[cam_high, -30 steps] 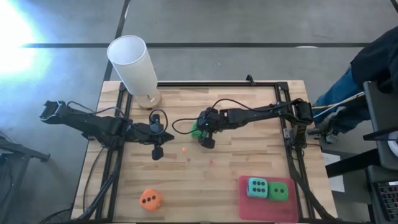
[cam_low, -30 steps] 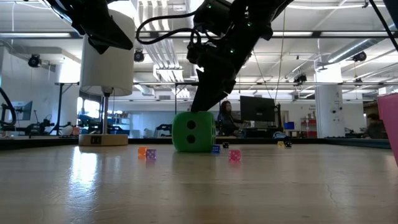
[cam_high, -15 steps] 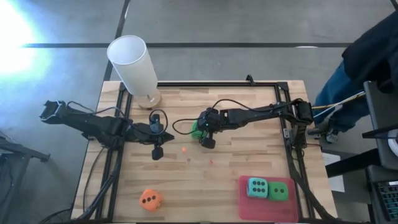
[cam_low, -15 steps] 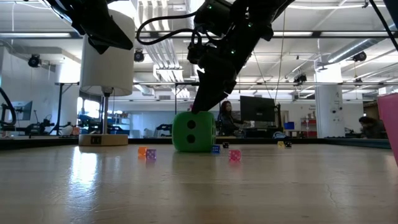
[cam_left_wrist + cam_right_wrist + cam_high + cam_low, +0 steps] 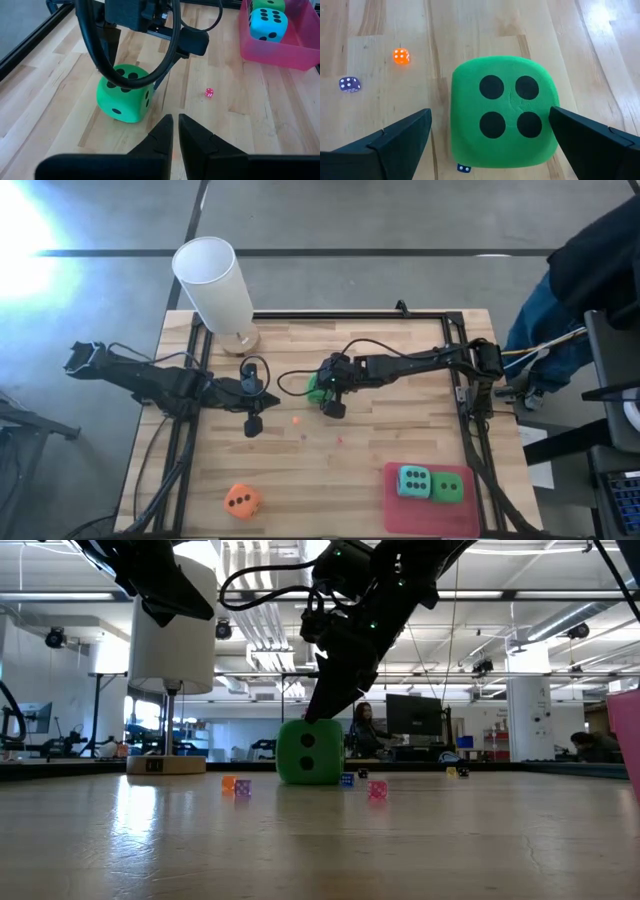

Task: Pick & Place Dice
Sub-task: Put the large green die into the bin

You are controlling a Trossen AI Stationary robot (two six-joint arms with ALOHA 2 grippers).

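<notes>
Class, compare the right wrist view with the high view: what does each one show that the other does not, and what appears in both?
Only the right wrist view shows the green die's four-pip top face and the tiny orange and purple dice lying on the wood beside it.

Only the high view shows the orange die, the teal die and second green die in the pink tray, the white cylinder, and the left end effector.

Both show the green die with the open right end effector straddling it.
</notes>
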